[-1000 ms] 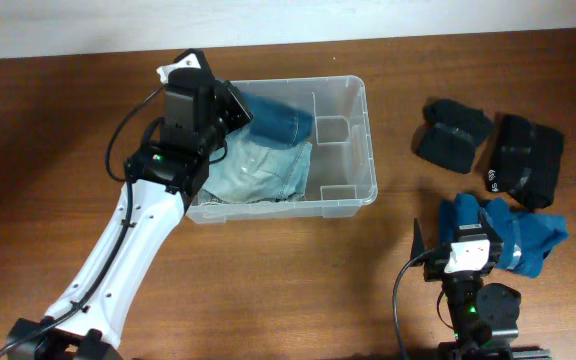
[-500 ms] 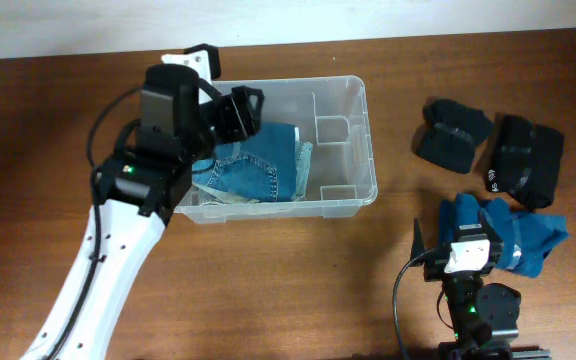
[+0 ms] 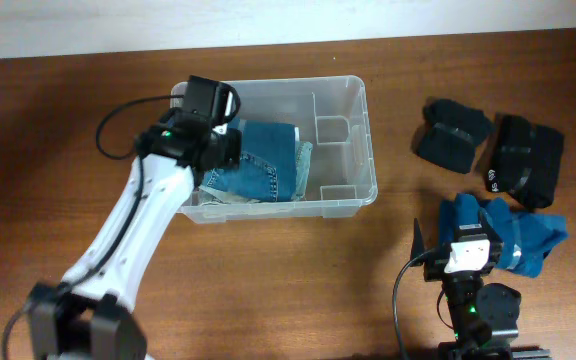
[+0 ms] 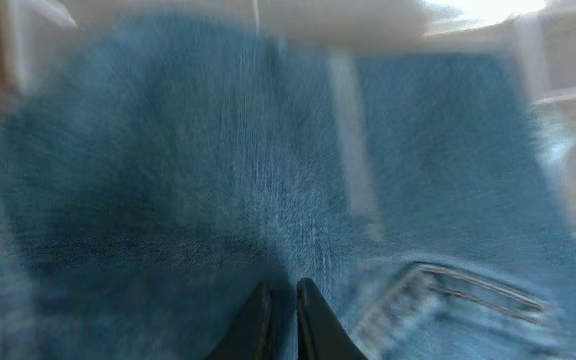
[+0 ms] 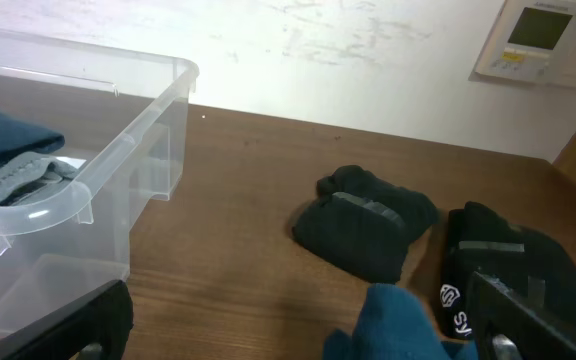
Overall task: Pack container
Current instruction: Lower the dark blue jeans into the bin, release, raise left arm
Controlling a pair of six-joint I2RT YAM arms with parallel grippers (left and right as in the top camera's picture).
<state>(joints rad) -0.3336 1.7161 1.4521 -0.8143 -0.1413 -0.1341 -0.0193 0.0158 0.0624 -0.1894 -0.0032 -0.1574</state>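
The container (image 3: 368,130) is a clear plastic bin at the table's middle; its corner also shows in the right wrist view (image 5: 118,150). Folded blue jeans (image 3: 263,160) lie inside it on top of a paler denim piece (image 3: 218,200). My left gripper (image 3: 223,150) is inside the bin at its left end, its jaws almost together, tips down right over the jeans (image 4: 268,150), which fill the blurred left wrist view (image 4: 281,290). My right gripper (image 5: 298,320) is open and empty, low over a blue garment (image 5: 398,325).
Two black folded garments (image 3: 451,133) (image 3: 524,160) lie on the table right of the bin, also in the right wrist view (image 5: 368,225) (image 5: 508,260). The blue garment (image 3: 528,235) lies at the front right. The bin's right end has small moulded compartments (image 3: 333,130).
My left gripper swung from above the bin's back left rim down into the bin; the dark jeans went from bunched at the back to spread flat. The right arm has not moved.
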